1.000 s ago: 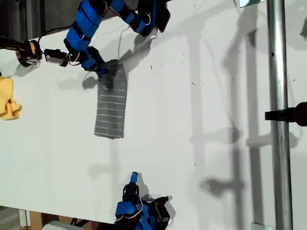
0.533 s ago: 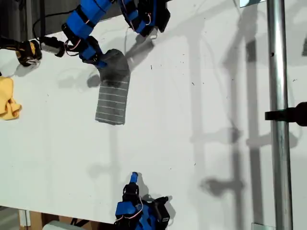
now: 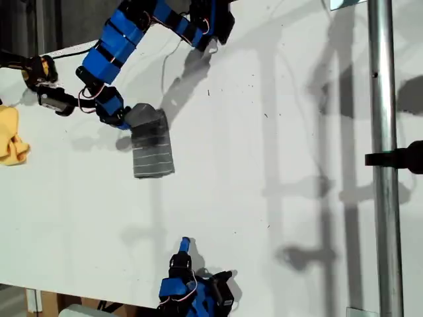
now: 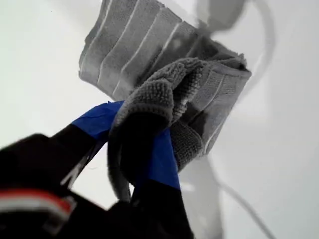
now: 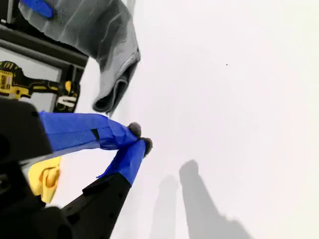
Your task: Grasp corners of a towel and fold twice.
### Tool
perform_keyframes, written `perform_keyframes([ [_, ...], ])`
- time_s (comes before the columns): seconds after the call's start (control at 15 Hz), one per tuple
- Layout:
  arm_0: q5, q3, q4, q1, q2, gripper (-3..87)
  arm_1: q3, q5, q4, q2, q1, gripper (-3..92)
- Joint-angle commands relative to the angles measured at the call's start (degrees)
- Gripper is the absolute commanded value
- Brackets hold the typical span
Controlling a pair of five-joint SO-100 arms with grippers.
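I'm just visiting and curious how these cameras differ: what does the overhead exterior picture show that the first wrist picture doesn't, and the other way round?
Only the exterior view shows the small yellow cloth at its left edge, the vertical metal pole, and my second gripper idle, away from the work.

Only the first wrist view shows, close up, how my first gripper pinches a bunched fold.

Both show the grey rectangular white-striped towel, partly folded over on the white table.

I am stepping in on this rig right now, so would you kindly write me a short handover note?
My first gripper is shut on an end of the towel, lifting it over the part lying on the white table.
My second gripper is shut, empty, apart from the towel.
Done: the towel is a narrow strip.
Left: lay the held end down to finish this fold, then release.
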Motion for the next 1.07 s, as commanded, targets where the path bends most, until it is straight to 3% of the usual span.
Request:
perform_keyframes([
  [0.0, 0.18, 0.00, 0.35, 0.18, 0.26, -1.5, -4.75, 1.23, -4.31, -1.67, -1.67, -0.1],
  [0.4, 0.26, 0.09, 0.18, -0.09, 0.26, -1.5, -10.11, 3.78, -15.47, -13.45, -4.39, -0.1],
  [0.67, 0.26, 0.09, 0.00, -0.26, 0.26, -1.5, -10.20, 5.89, -27.77, -19.07, -7.03, -0.2],
  [1.0, 0.18, 0.18, 0.00, -0.26, 0.26, -1.5, -10.37, 8.00, -31.90, -22.85, -8.35, 1.6],
])
